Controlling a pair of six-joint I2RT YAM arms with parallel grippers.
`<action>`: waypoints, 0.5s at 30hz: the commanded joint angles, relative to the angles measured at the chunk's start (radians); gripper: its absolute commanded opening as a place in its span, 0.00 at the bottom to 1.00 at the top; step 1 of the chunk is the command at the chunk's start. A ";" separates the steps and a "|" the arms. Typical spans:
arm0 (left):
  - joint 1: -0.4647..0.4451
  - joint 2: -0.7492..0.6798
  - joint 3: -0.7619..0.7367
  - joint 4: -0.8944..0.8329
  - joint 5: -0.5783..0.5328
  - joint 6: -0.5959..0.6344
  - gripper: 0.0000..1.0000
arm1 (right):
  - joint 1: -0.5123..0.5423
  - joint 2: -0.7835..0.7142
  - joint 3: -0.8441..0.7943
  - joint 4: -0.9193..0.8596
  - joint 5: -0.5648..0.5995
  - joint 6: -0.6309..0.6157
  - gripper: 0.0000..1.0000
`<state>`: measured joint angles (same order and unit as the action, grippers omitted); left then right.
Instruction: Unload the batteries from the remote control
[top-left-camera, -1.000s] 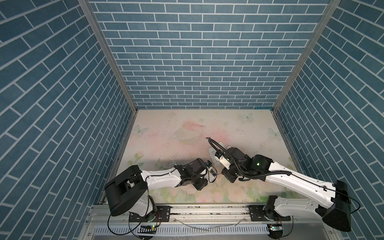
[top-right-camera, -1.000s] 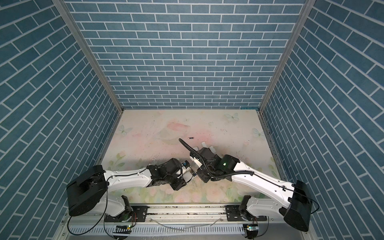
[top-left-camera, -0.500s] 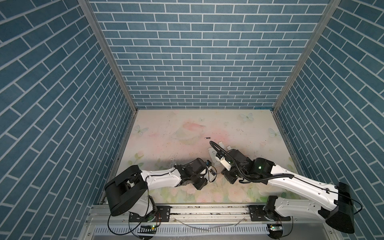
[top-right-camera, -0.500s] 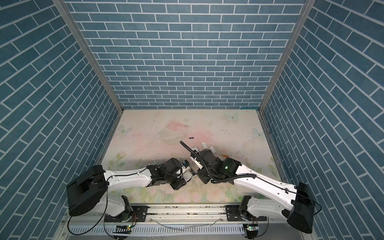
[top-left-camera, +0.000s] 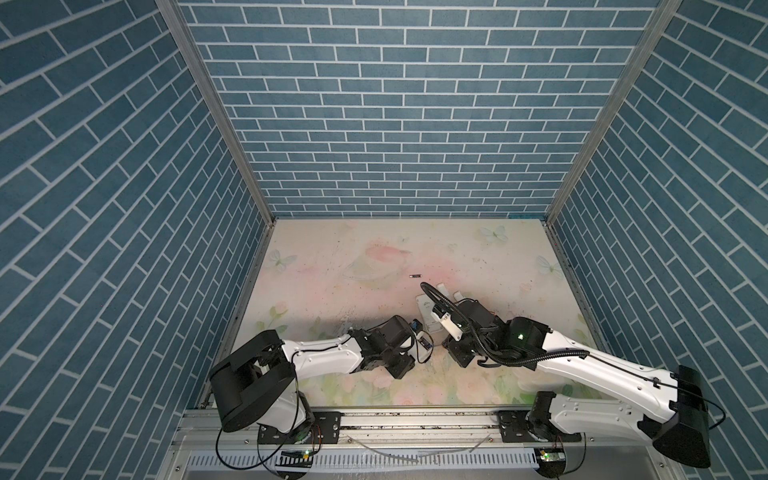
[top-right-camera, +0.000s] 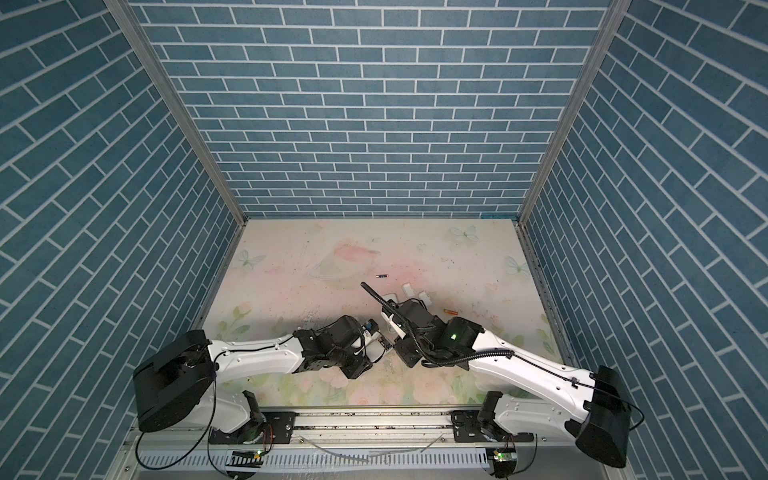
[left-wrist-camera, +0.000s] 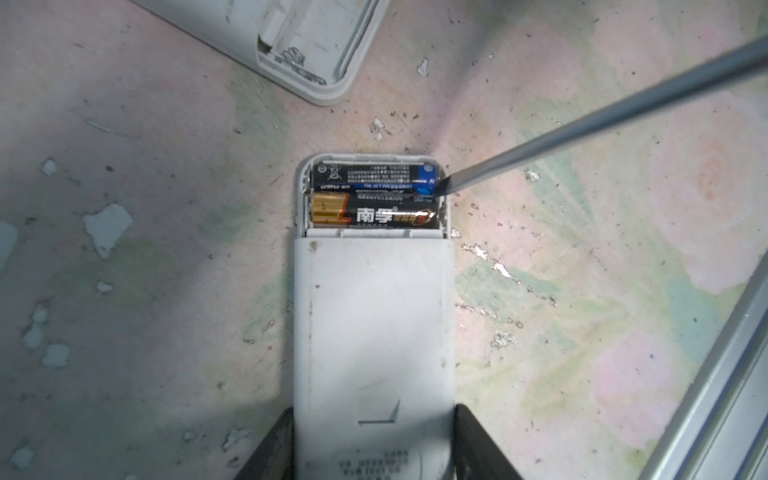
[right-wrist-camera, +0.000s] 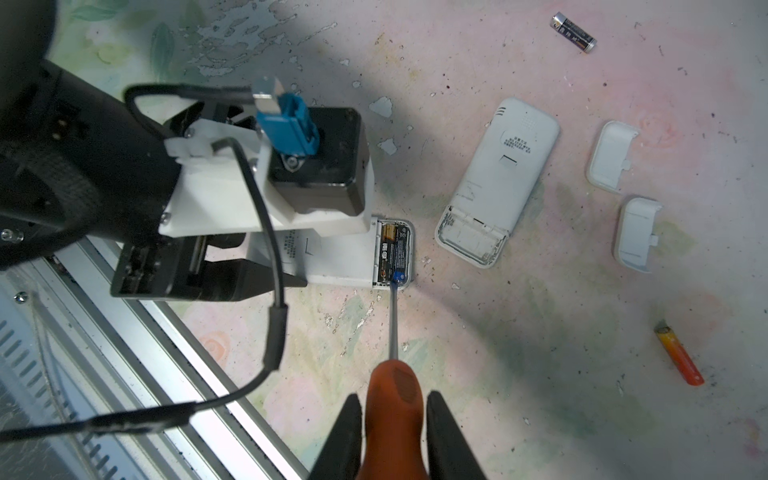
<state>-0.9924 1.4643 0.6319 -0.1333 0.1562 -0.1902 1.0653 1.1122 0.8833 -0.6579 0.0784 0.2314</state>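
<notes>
The left gripper (left-wrist-camera: 374, 411) clamps a white remote (left-wrist-camera: 374, 316), back-up on the floral table (left-wrist-camera: 145, 104), by the end away from its open compartment, where two batteries sit side by side: a blue-tipped battery (left-wrist-camera: 374, 178) and a black-and-gold battery (left-wrist-camera: 374, 215). The right gripper (right-wrist-camera: 395, 411) is closed around the orange handle of a screwdriver (left-wrist-camera: 582, 129), whose tip touches the blue end of the blue-tipped battery (the one nearest the remote's end wall). Well apart on the table lie a loose black battery (right-wrist-camera: 573, 32), an orange battery (right-wrist-camera: 678, 355) and a second remote (right-wrist-camera: 496, 187) with its compartment open.
</notes>
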 joint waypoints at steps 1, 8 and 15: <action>-0.013 0.018 0.008 -0.013 0.085 0.030 0.42 | -0.005 -0.019 -0.001 0.149 0.096 0.004 0.00; -0.013 0.014 0.006 -0.016 0.082 0.031 0.42 | -0.006 -0.019 0.005 0.147 0.097 0.000 0.00; -0.014 0.016 0.008 -0.017 0.081 0.031 0.42 | -0.006 -0.021 0.015 0.143 0.096 -0.004 0.00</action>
<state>-0.9924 1.4651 0.6319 -0.1322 0.1547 -0.1902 1.0653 1.1122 0.8833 -0.6575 0.0795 0.2310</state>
